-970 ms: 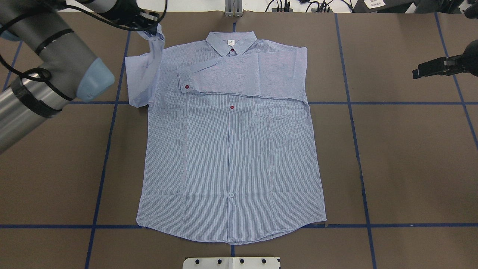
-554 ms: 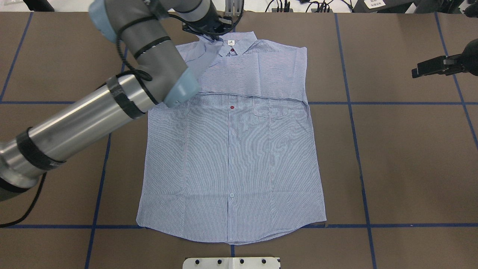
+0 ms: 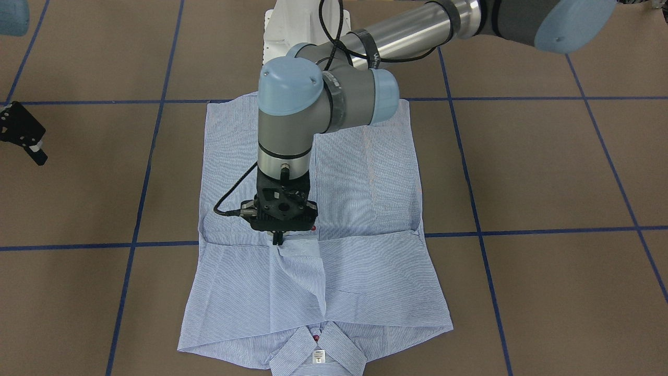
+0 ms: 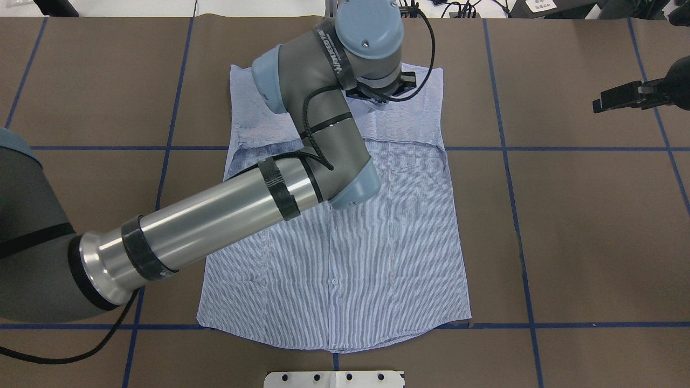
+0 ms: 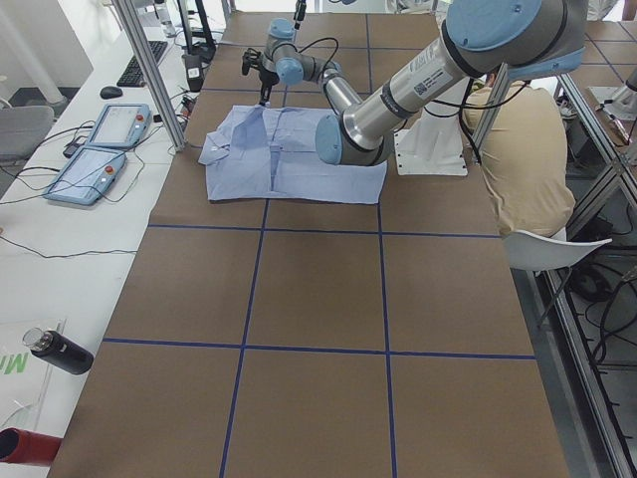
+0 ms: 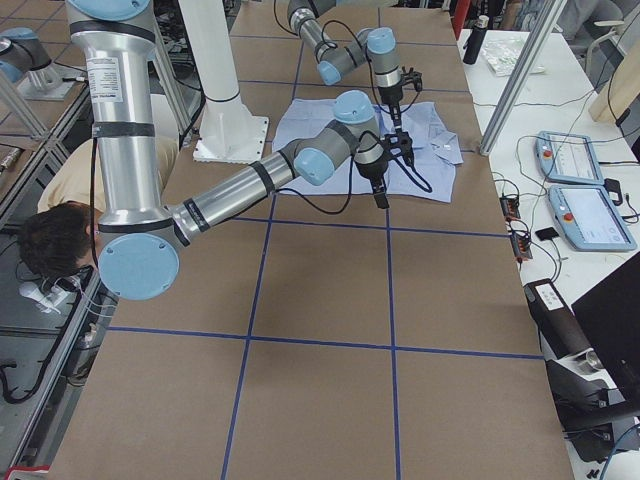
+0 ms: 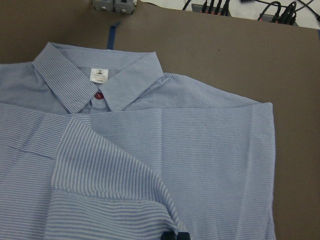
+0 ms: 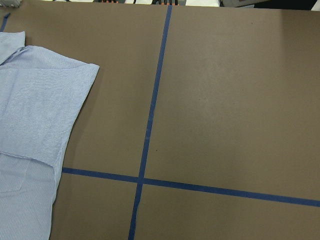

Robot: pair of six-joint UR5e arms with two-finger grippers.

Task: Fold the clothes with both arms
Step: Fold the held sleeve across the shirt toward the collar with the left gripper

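The left arm reaches across the brown table, its left gripper having swung within a second from the outer edge of the striped shirt, past the collar, to the chest. Its jaws are pinched on the sleeve, now drawn over the garment lying flat mid-table. Far right, the right gripper has not moved, well clear of the cloth; its jaws' spread cannot be told.

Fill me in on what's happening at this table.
The left gripper is pinched shut on one sleeve of the striped shirt, holding it over the chest, across the other sleeve already folded there. The shirt lies flat, buttons up, on the table. The right gripper hangs off to the side, touching nothing.
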